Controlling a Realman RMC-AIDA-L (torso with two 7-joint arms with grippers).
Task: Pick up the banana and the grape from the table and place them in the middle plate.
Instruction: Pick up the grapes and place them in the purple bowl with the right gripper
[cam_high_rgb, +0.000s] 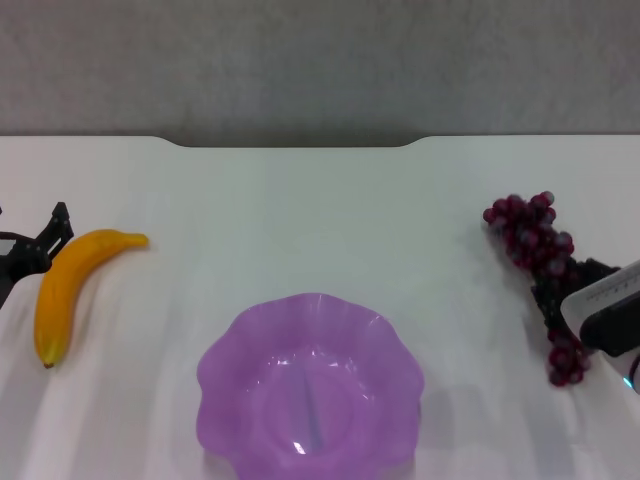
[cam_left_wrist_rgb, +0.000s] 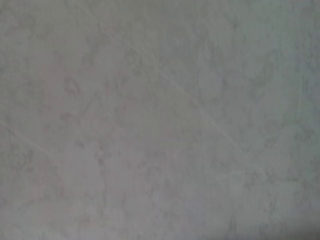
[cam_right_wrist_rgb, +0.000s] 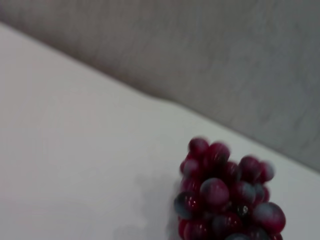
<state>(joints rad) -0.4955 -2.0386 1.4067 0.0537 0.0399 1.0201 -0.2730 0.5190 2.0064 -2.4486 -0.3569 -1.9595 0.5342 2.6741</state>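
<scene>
The banana (cam_high_rgb: 68, 285) lies on the white table (cam_high_rgb: 300, 220) at the left, dark tip toward me. My left gripper (cam_high_rgb: 38, 240) is raised at the table's left edge, right beside the banana's far half, black fingers (cam_high_rgb: 61, 221) apart. The grape (cam_high_rgb: 535, 250) bunch is held up off the table at the right. My right gripper (cam_high_rgb: 572, 290) is raised, gripping it, hiding part of it. The right wrist view shows the bunch (cam_right_wrist_rgb: 225, 205) close up above the table. The purple scalloped middle plate (cam_high_rgb: 225, 355) sits at the front centre and holds nothing.
The table's far edge has a shallow notch (cam_high_rgb: 295, 145), with a grey wall behind it. The left wrist view shows only a mottled grey surface (cam_left_wrist_rgb: 160, 120).
</scene>
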